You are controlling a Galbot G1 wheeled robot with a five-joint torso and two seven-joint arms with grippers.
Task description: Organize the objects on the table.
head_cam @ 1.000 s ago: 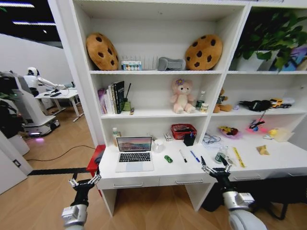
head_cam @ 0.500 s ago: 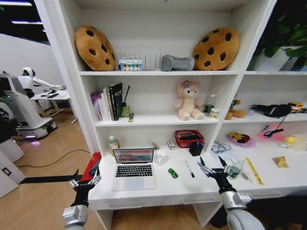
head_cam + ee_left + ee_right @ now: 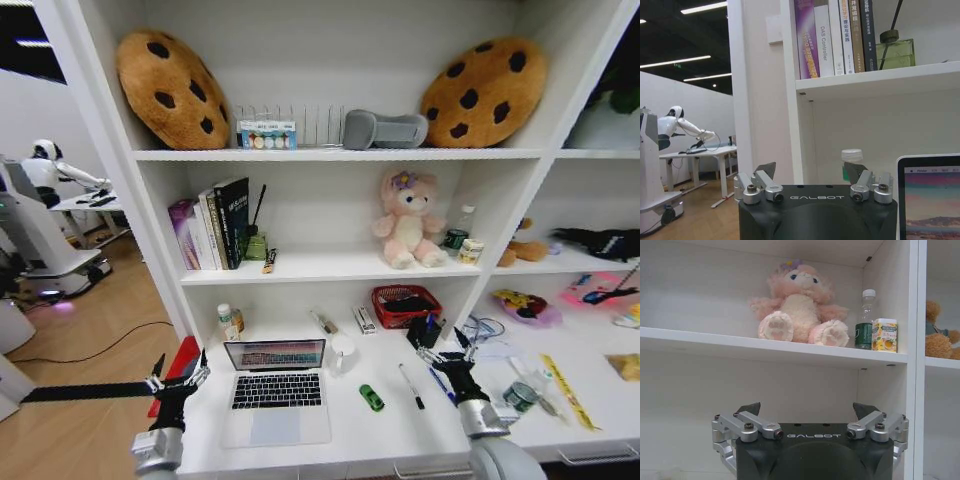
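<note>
A silver laptop (image 3: pixel 275 392) stands open on the white table (image 3: pixel 370 440), its screen lit (image 3: pixel 932 195). To its right lie a tiny green toy car (image 3: pixel 371 398) and a black pen (image 3: pixel 411 386), then a blue pen (image 3: pixel 441 386) partly behind my right gripper (image 3: pixel 447 355). A small clear bottle (image 3: pixel 228 322) with a white cap (image 3: pixel 851 156) stands at the back left. My left gripper (image 3: pixel 178 378) hovers open at the table's left end, beside the laptop. Both grippers (image 3: pixel 810 172) (image 3: pixel 807 412) hold nothing.
At the back of the table are a red basket (image 3: pixel 405 303), a black pen holder (image 3: pixel 422 333) and a white cup (image 3: pixel 343 350). A yellow ruler (image 3: pixel 565 390) and a small can (image 3: pixel 520 397) lie to the right. Shelves (image 3: pixel 320 267) overhang the table. A red object (image 3: pixel 180 362) sits left of it.
The whole picture has shifted: the camera has come closer, so table and shelves look bigger. Both grippers stay open and now stand over the table.
</note>
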